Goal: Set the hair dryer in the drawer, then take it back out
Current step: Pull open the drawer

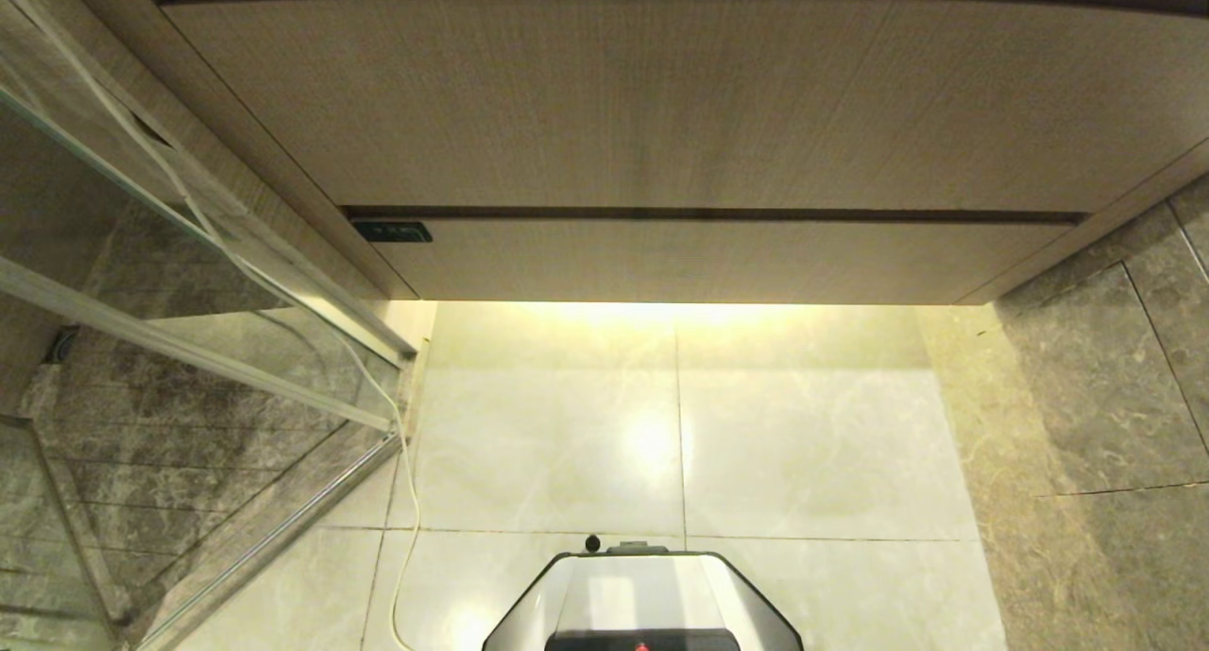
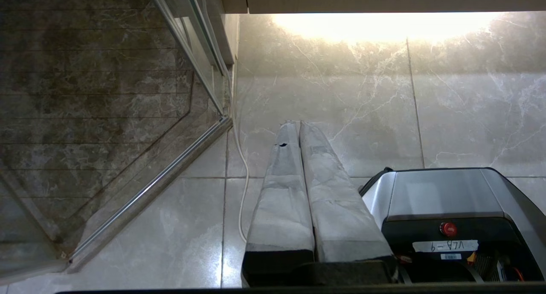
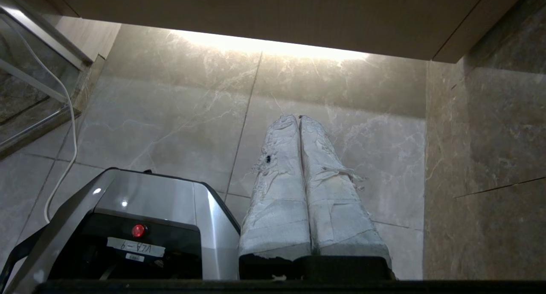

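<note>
Tiled floor (image 1: 680,424) below closed drawer (image 1: 718,259).

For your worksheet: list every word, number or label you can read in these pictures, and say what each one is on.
"VLA-9": white label on the robot base, seen upside down in both wrist views.
Small barcode sticker below it: too small to read.
Dark plate at the drawer front's left end: marks too small to read.

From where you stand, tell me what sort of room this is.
Most likely a bathroom: a wood-grain vanity with its drawer shut, a glass shower screen beside it, and glossy marble-look floor tiles lit from under the cabinet.
</note>
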### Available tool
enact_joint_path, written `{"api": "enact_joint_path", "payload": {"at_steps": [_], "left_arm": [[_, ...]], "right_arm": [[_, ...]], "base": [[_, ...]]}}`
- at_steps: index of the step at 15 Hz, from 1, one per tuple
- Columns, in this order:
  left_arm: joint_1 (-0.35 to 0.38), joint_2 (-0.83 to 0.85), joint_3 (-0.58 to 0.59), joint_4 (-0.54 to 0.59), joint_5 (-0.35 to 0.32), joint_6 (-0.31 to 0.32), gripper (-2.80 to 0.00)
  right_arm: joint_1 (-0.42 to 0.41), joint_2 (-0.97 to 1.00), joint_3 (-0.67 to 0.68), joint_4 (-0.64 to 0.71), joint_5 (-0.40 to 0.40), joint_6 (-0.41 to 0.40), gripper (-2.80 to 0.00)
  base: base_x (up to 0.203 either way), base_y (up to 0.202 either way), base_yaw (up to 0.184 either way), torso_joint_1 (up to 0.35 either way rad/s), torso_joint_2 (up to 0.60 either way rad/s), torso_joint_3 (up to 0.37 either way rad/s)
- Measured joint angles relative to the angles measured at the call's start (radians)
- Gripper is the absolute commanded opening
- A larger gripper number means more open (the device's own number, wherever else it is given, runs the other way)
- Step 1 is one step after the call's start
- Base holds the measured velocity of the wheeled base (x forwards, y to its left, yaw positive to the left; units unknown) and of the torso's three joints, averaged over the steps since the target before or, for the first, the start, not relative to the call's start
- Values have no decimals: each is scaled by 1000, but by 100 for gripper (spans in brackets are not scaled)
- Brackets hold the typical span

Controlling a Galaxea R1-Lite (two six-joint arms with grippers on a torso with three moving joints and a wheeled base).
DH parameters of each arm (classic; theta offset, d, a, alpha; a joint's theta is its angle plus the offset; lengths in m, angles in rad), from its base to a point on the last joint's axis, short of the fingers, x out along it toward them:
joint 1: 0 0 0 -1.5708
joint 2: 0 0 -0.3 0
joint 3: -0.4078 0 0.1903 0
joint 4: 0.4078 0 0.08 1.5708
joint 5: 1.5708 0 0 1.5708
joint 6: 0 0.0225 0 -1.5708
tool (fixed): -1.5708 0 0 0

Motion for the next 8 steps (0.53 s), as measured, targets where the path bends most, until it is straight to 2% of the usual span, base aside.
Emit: {"api": "enact_joint_path", "payload": {"at_steps": [8], "left_arm": [[0, 0, 0, 0, 0, 0, -280]], "right_arm": [[0, 0, 0, 2, 7, -29, -280]], "base": [[0, 0, 0, 0, 0, 0]]}}
